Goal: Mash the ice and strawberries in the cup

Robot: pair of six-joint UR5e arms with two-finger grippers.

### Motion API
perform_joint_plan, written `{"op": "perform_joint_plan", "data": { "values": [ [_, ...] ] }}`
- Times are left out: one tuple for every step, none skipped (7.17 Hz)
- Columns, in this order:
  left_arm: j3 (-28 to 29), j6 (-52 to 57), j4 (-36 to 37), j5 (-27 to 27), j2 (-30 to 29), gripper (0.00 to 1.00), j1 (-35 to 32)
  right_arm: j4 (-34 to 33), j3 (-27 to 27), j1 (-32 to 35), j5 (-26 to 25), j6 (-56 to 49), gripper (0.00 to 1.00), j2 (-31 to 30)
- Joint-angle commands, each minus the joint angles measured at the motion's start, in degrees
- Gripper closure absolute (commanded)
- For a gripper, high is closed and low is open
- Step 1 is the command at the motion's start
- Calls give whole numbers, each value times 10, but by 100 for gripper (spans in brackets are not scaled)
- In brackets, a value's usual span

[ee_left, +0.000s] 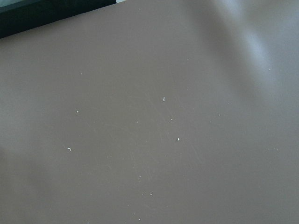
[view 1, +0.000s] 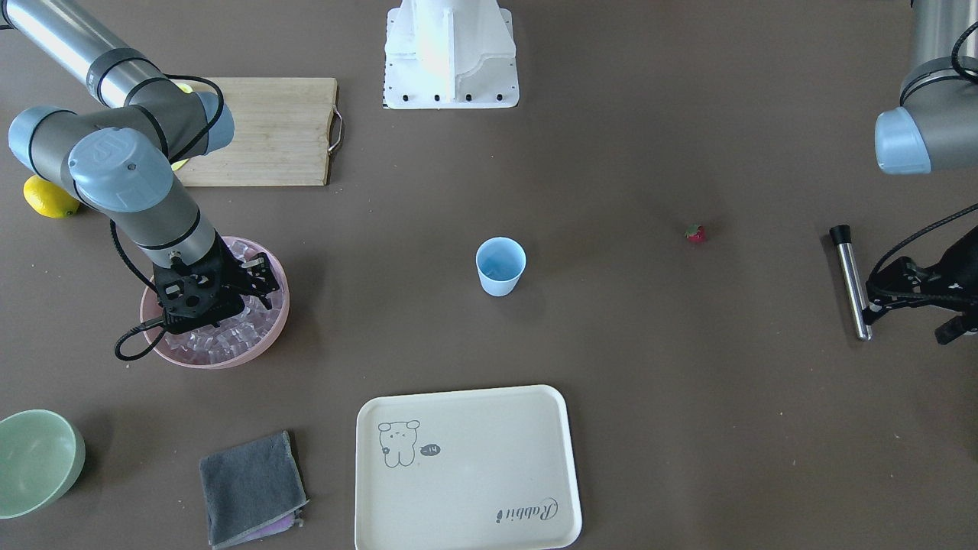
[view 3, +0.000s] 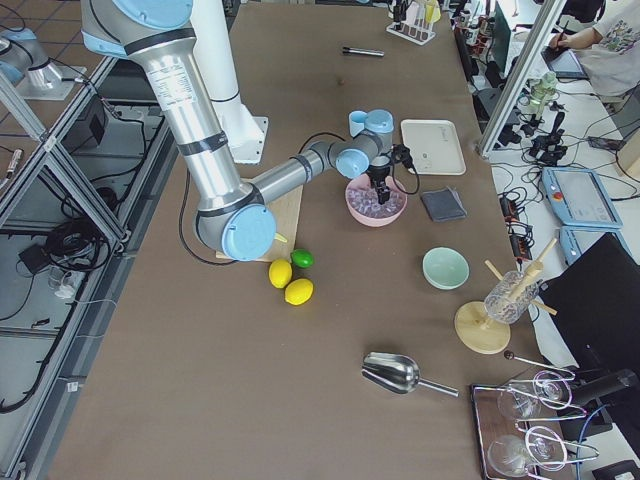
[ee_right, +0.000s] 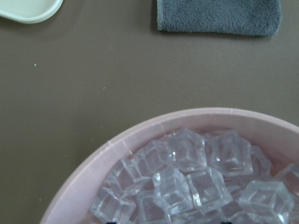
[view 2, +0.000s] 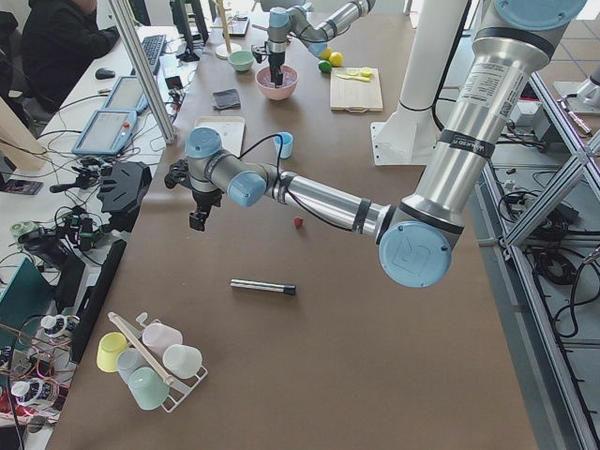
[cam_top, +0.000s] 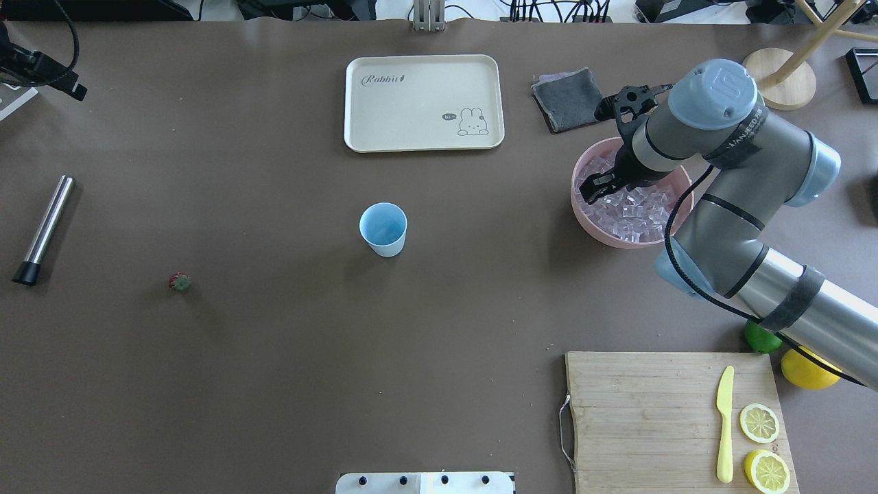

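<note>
The light blue cup (view 1: 500, 266) stands upright and empty at the table's middle, and also shows in the overhead view (cam_top: 383, 230). The tiny red strawberry (view 1: 694, 234) lies alone on the table, apart from the cup. Several clear ice cubes (cam_top: 631, 209) fill the pink bowl (cam_top: 617, 241). My right gripper (cam_top: 594, 186) is open, its tips down among the ice (ee_right: 187, 177) at the bowl's edge nearest the cup. My left gripper (view 1: 869, 299) hovers beside a steel muddler (view 1: 852, 283), looks open and holds nothing. The left wrist view shows only bare table.
A cream tray (view 1: 466, 466) and a grey cloth (view 1: 248, 489) lie at the operators' side. A pale green bowl (view 1: 34, 462) sits past the cloth. A cutting board (cam_top: 672, 412) with knife and lemon slices, a lemon (view 1: 50, 197) and a lime (cam_top: 760, 337) lie near my right arm.
</note>
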Motion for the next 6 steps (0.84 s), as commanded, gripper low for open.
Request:
{"op": "perform_joint_plan", "data": {
  "values": [
    [1,-1,-2,0,0,2,0,0,0,-1,-1,0,21,-1],
    [-2,-7,-2,0,-3,2,0,0,0,-1,-1,0,21,-1],
    [-2,-11,-3,0,-3,3,1,0,-1,-1,-2,0,24,-2],
    [-2,-12,-10,0,0,3,2,0,0,-1,-2,0,30,-1],
    [-2,-12,-10,0,1,3,2,0,0,-1,-2,1,37,-1],
    [-2,-12,-10,0,2,3,2,0,0,0,-2,1,42,-1]
  ]
}}
